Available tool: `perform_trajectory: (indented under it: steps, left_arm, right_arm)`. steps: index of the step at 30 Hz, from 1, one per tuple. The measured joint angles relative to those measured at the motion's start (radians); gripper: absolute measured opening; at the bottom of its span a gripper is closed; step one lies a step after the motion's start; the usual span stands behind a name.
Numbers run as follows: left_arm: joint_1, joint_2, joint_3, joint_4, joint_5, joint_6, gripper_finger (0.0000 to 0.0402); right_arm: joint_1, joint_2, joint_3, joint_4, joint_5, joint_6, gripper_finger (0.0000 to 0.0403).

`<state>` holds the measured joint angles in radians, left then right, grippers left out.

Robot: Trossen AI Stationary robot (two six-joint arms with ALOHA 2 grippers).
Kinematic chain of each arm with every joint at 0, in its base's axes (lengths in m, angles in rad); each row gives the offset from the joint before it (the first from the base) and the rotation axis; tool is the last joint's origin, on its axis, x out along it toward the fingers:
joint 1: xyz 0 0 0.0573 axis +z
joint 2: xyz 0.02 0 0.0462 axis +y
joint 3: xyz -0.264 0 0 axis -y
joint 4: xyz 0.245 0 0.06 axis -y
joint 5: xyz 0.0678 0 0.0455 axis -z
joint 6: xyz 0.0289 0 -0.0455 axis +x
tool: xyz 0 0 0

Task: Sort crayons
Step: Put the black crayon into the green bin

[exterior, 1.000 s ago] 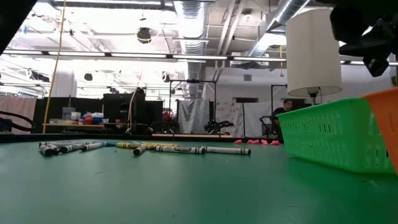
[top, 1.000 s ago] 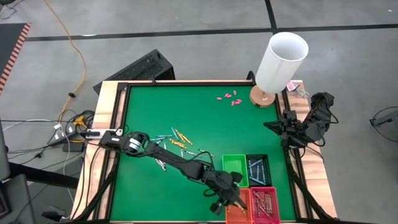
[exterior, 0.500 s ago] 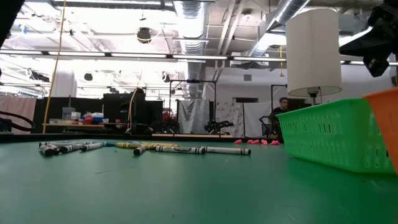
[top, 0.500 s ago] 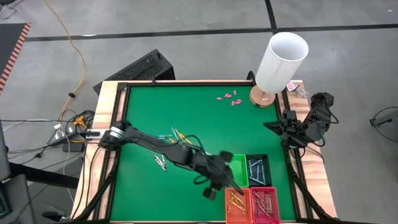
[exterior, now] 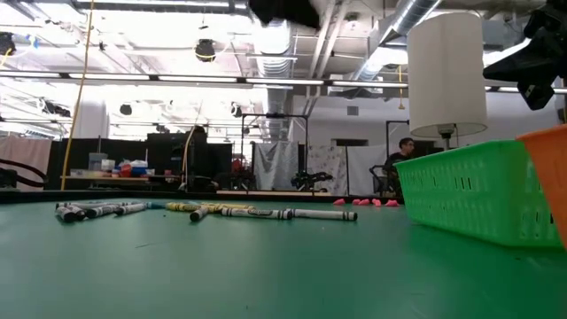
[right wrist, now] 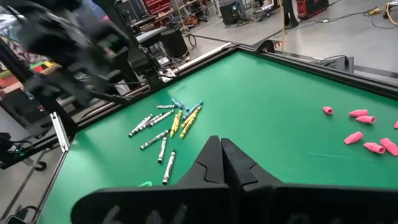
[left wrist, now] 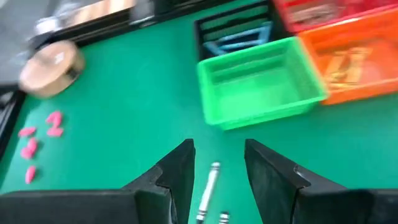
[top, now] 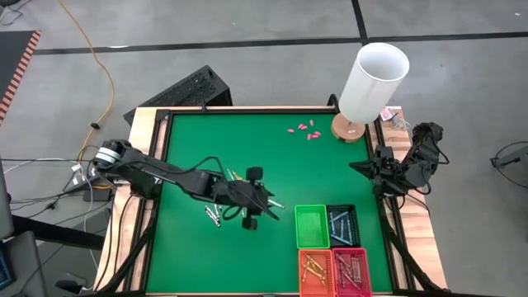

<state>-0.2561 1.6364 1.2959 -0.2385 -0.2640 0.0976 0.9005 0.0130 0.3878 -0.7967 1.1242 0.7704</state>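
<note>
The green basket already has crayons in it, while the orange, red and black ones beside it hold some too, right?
Not quite: the green basket is empty, as the high view shows. The orange basket, red basket and black basket beside it do hold crayons.

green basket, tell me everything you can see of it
The green basket is a small rectangular tray of bright green plastic with slotted walls and a flat rim. It sits upright on the green table, and no crayon shows in it. It stands close against the black basket on one side and the orange basket on another; whether they touch cannot be told. Neither gripper touches it; the left gripper is over the table beside it.
</note>
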Motion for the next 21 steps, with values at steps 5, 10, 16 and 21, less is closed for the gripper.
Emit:
perform_trajectory:
  steps: [5, 10, 16, 21]
  left_arm:
    - [0.036, -0.013, -0.281, 0.372, -0.003, -0.015, 0.013]
    - [0.082, 0.073, -0.371, 0.552, 0.055, -0.026, 0.013]
    - [0.139, 0.217, -0.307, 0.599, 0.137, -0.003, 0.013]
    - [0.164, 0.272, -0.276, 0.538, 0.179, 0.066, 0.013]
  right_arm:
    - [0.0, 0.0, 0.0, 0.0, 0.001, 0.0, 0.0]
    - [0.0, 0.0, 0.0, -0.002, 0.002, 0.0, 0.0]
    - [0.0, 0.0, 0.0, -0.004, 0.002, 0.0, 0.0]
    - [0.0, 0.0, 0.0, -0.004, 0.002, 0.0, 0.0]
